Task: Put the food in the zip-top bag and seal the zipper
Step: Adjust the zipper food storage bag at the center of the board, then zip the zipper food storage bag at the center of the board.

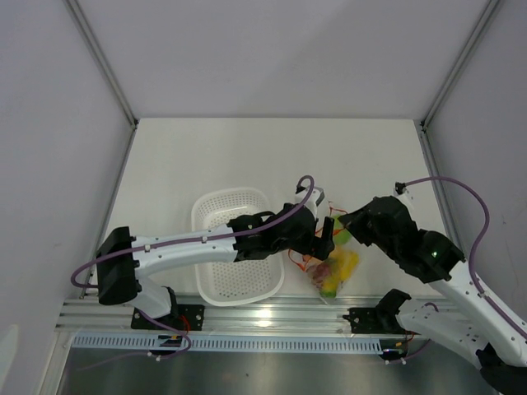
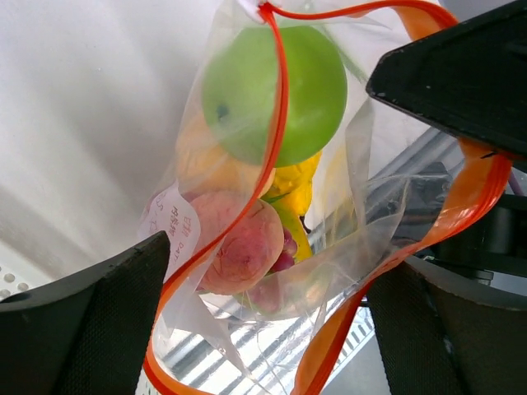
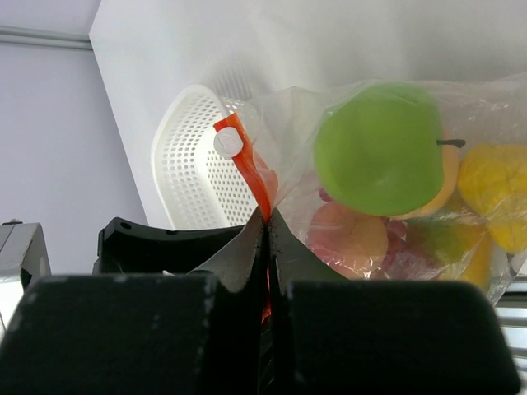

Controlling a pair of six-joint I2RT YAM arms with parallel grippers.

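white table (image 1: 247, 156), right fingers (image 3: 235, 259) pinching zipper (image 3: 251, 177)

The left arm (image 1: 189, 241), at eight o'clock in the top view, and the right arm (image 1: 473, 300), at four o'clock, are white tubular links joined by black housings. A purple cable (image 1: 445, 178) loops along each. The jaws are matte black wedges.

Bright fruit in my see-through bag (image 2: 375, 214)
The apple (image 2: 305, 90) is green, the peach (image 2: 239, 247) pink and orange, the pear (image 2: 298, 183) yellow. The zipper (image 2: 280, 123) is red-orange, the basket (image 3: 189, 156) white with rows of little holes, my left fingers (image 2: 82, 329) black.
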